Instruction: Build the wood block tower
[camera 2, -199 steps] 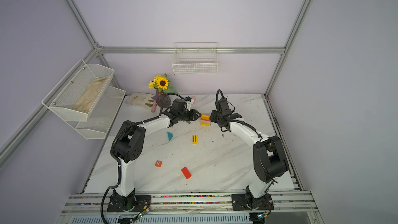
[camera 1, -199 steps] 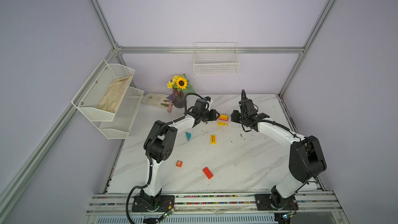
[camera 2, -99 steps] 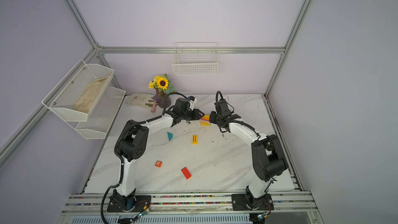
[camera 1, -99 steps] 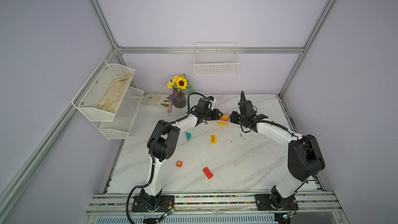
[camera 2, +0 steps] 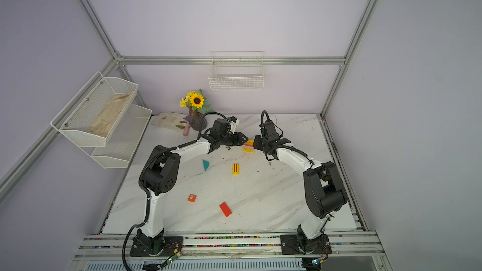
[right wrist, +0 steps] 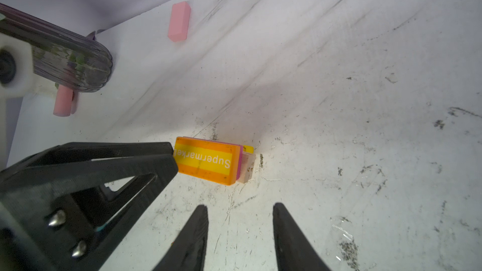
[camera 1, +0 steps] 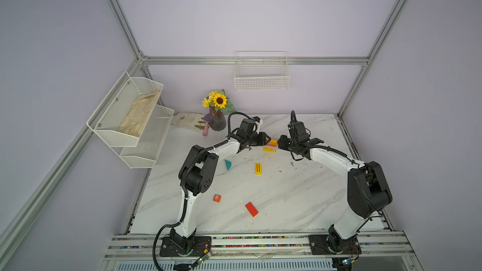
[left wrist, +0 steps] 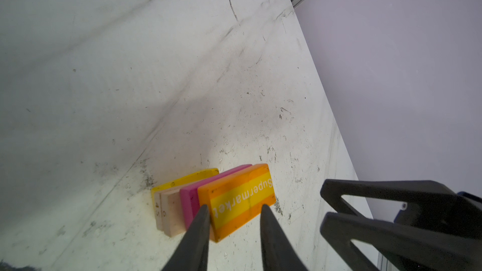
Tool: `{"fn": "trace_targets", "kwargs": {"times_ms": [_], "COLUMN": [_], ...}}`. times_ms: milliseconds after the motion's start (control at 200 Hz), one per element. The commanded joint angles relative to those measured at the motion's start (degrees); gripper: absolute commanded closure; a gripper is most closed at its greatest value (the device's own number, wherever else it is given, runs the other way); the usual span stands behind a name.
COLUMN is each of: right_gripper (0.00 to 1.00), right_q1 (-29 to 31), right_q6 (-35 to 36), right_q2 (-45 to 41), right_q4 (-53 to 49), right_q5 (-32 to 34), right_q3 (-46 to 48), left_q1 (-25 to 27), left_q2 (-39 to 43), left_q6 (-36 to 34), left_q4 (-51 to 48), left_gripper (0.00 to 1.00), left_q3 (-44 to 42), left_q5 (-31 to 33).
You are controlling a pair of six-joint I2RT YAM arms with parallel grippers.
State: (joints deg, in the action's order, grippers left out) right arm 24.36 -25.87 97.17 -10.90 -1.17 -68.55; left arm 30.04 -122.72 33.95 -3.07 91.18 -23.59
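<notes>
The tower (camera 1: 270, 146) stands at the back middle in both top views: yellow slab at the base, then tan, magenta and an orange "Supermarket" block (left wrist: 240, 199) on top, shifted toward my left arm. My left gripper (left wrist: 234, 205) is open at that orange block's near end, its fingers not closed on it. My right gripper (right wrist: 240, 207) hangs open and empty just right of the tower (camera 2: 247, 145). Loose wood blocks lie nearer the front: a teal triangle (camera 1: 228, 164), a striped yellow slab (camera 1: 258, 168), an orange R cube (camera 1: 217, 198) and a red slab (camera 1: 251, 209).
A vase of sunflowers (camera 1: 217, 121) stands at the back left on a cloth (camera 1: 186, 119), with a pink block (right wrist: 62, 102) beside it. Another pink block (right wrist: 179, 21) lies near the back wall. A wire rack (camera 1: 130, 116) and a basket (camera 1: 261, 79) hang on the walls.
My left gripper has moved right, up to the tower's top block, and its jaws have narrowed a little. The right gripper has stayed beside the tower.
</notes>
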Motion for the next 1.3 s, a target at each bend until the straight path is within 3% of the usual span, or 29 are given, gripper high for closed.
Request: {"fn": "trace_targets", "kwargs": {"times_ms": [0, 140, 325, 515, 650, 855, 1150, 1295], "right_gripper": [0.50, 0.43, 0.36, 0.29, 0.30, 0.40, 0.48, 0.55], "right_q1": [3.6, 10.6, 22.0, 24.2, 24.2, 24.2, 23.6, 23.2], "right_q6": [0.4, -1.0, -2.4, -3.1, -2.8, -2.3, -1.6, -1.2], "right_q2": [-2.7, -4.2, 2.0, 5.8, 8.7, 11.5, 14.9, 16.2], "right_q4": [-1.7, -1.5, -4.7, -6.4, -6.9, -7.3, -7.7, -8.3], "right_q5": [2.8, 5.9, 10.2, 12.4, 11.9, 11.5, 13.5, 13.6], "right_q3": [-1.6, 0.0, -2.2, -0.4, -0.5, -1.5, -3.1, -4.3], "left_q1": [-0.9, -5.3, -15.1, -23.5, -25.0, -25.3, -25.3, -25.3], "left_q2": [7.5, 23.6, 48.0, 60.4, 64.2, 66.5, 64.9, 61.8], "left_q6": [-0.4, -0.7, 0.0, -2.1, -4.0, -2.4, 0.1, -2.3], "left_q4": [-1.4, 1.5, 2.4, -8.0, -11.6, -17.4, -10.5, -11.4], "left_gripper": [0.69, 0.67, 0.56, 0.48, 0.44, 0.41, 0.40, 0.40], "left_q3": [-0.1, -15.0, -37.7, -48.5, -52.0, -53.9, -60.1, -58.0], "left_q5": [1.5, 5.9, 15.3, 24.8, 31.3, 39.2, 36.4, 33.6]}}
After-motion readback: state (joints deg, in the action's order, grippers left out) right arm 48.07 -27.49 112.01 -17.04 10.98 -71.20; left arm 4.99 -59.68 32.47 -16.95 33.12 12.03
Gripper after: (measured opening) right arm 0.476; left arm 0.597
